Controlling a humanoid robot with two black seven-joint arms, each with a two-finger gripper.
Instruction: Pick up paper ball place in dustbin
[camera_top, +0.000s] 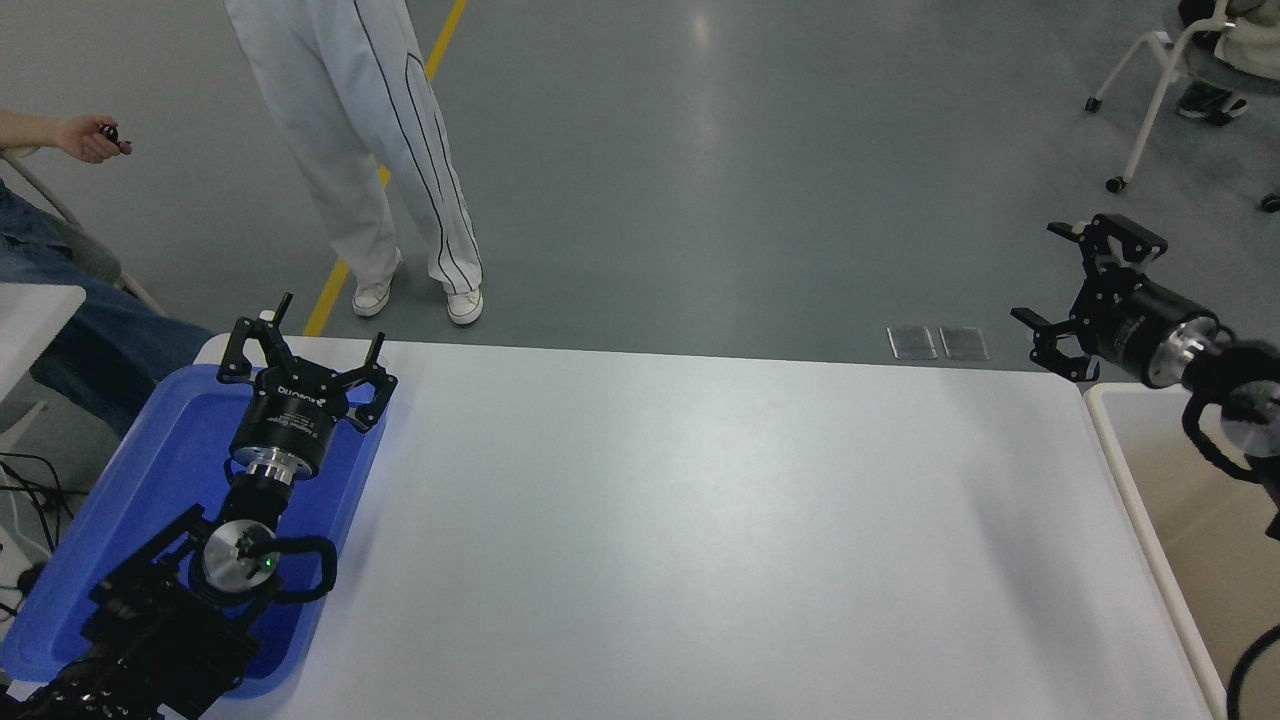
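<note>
At the far left a seated person's hand (88, 135) is held out over the floor, and a second person in white trousers (365, 150) stands beyond the white table (660, 540). A shallow blue tray (170, 470) lies on the table's left end; the left gripper (305, 350) hangs over it, fingers spread and holding nothing, and the arm covers much of the tray's floor. At the right edge stands the dustbin (1140, 500), its off-white rim just beside the table; only bare beige wall shows inside. The right gripper (1075, 285) hovers above the bin's far corner, jaws apart and empty, pointing up-left. The paper ball is nowhere in sight, so its lie cannot be told.
</note>
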